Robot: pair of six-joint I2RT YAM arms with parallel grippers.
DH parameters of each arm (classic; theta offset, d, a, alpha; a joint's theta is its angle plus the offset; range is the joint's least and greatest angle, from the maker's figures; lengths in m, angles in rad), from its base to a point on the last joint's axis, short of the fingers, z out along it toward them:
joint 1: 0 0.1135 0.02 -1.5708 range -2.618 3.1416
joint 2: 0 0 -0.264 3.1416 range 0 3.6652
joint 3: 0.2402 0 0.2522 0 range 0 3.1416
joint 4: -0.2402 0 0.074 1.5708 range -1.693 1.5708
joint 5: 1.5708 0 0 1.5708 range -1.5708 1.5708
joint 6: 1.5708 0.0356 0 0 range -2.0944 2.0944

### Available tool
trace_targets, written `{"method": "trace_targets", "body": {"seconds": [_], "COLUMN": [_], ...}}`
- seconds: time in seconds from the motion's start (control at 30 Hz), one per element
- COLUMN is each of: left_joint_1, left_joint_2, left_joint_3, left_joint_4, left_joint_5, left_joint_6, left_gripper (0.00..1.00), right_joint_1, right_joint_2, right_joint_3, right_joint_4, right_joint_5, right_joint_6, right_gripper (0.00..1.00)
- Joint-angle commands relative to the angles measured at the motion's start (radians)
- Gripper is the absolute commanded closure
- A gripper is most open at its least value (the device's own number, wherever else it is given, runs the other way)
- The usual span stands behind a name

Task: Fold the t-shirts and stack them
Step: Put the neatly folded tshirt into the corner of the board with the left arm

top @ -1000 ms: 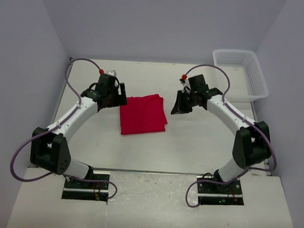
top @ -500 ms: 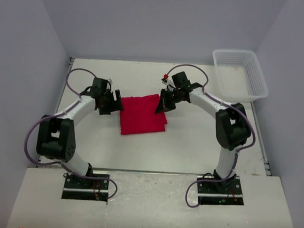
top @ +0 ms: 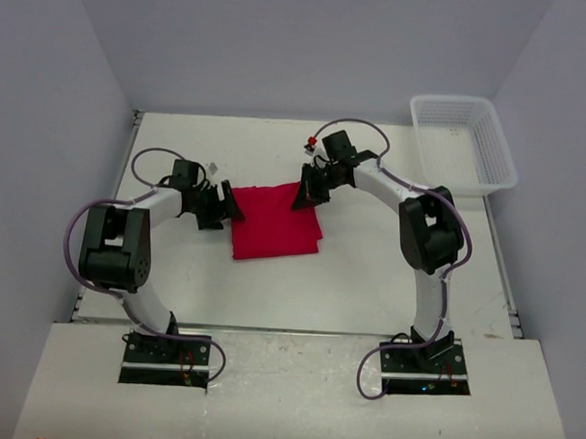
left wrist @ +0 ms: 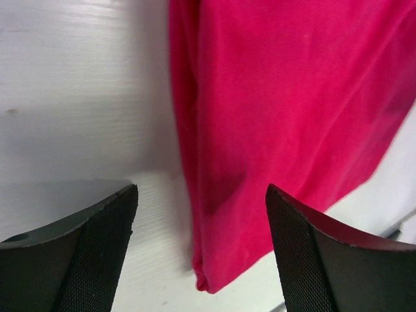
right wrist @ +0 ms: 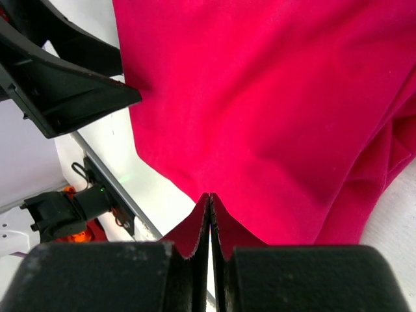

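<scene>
Right wrist view: my right pincer (right wrist: 211, 250) hovers shut and empty above the limp, light t-shirt (right wrist: 260, 97), my left pincer (left wrist: 200, 195) gaping wide over its ten o'clock edge.

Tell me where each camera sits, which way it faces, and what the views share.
Top: above, behind, looking down on the table; left arm, right arm show.
Left wrist: down past open left jaws onto the shirt's edge.
Right wrist: past right jaws shut empty above the shirt, toward the left jaws.
All share the shirt.
</scene>
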Motion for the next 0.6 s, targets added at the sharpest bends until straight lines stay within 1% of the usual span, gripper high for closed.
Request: {"method": "trace_targets", "body": {"seconds": [0.0, 0.03, 0.1, 0.2, 0.37, 0.57], "left_joint_1": [0.009, 0.009, 0.008, 0.008, 0.006, -0.026], "left_joint_2": [0.028, 0.042, 0.057, 0.089, 0.111, 0.175], "left_joint_3": [-0.017, -0.02, -0.026, -0.027, -0.037, -0.027], "left_joint_4": [0.08, 0.095, 0.1, 0.088, 0.069, 0.109], "left_joint_5": [0.129, 0.159, 0.167, 0.155, 0.097, 0.104], "left_joint_6": [-0.024, -0.029, -0.037, -0.038, -0.027, -0.043], "left_gripper": [0.19, 0.18, 0.18, 0.19, 0.19, 0.2], "right_joint_1": [0.004, 0.006, 0.004, 0.004, 0.0, -0.005], "right_joint_2": [0.001, 0.004, 0.007, 0.001, -0.021, -0.04], "right_joint_3": [0.026, 0.024, 0.024, 0.013, -0.003, -0.028], "right_joint_4": [-0.008, -0.008, -0.01, -0.002, 0.022, 0.044], "right_joint_5": [0.006, 0.012, 0.014, 0.024, 0.021, 0.012], "right_joint_6": [0.015, 0.015, 0.016, 0.019, 0.028, 0.042], "right_gripper": [1.0, 1.0, 1.0, 1.0, 1.0, 1.0]}}
